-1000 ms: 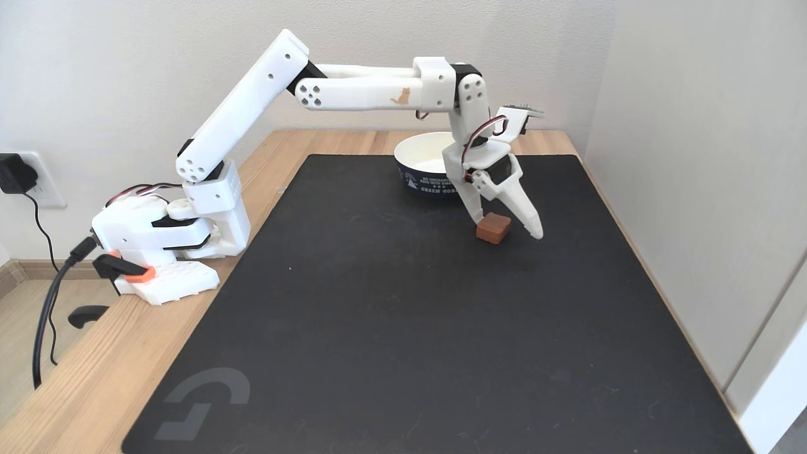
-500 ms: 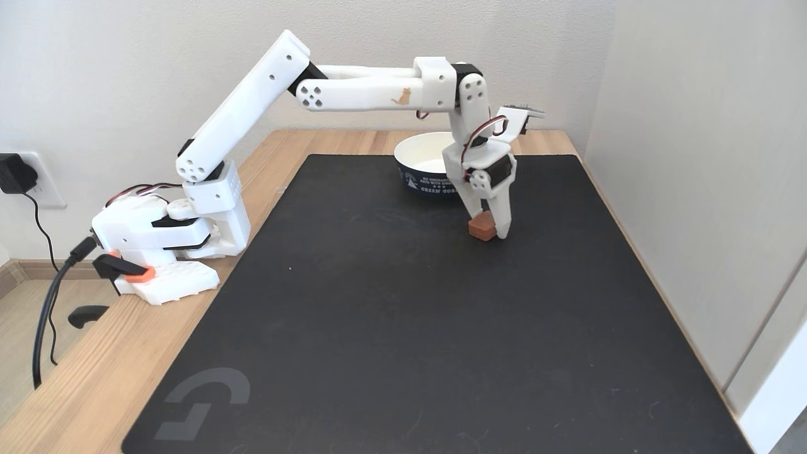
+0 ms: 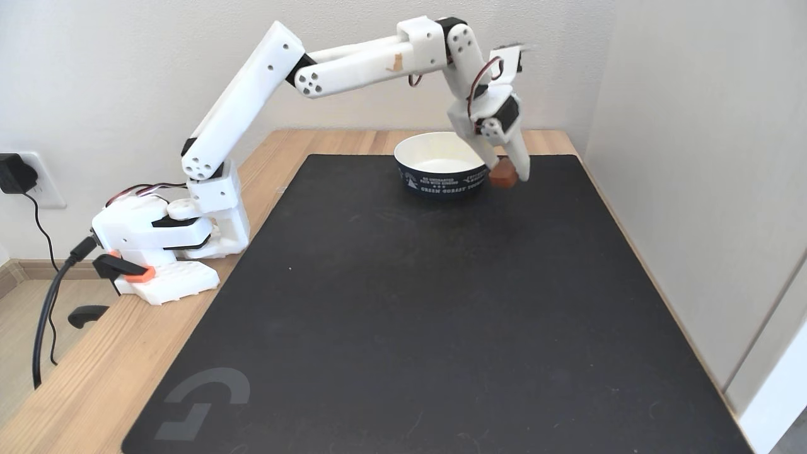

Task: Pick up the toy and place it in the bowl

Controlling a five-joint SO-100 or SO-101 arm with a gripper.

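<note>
In the fixed view the small reddish-brown toy (image 3: 503, 174) hangs in the air, pinched between the white fingers of my gripper (image 3: 506, 174), which is shut on it. It sits just right of the bowl's rim, lifted off the black mat. The paper bowl (image 3: 443, 181), white inside and navy outside with white lettering, stands at the far side of the mat, and its inside looks bare. My white arm reaches over from its base at the left, with the wrist raised above the bowl's right edge.
A large black mat (image 3: 429, 315) covers most of the wooden table (image 3: 82, 378). The arm's base (image 3: 157, 239) is clamped at the table's left edge, with cables beside it. A wall stands close along the right.
The gripper closed around the toy on the mat, then rose and moved back toward the bowl with the toy held in it.
</note>
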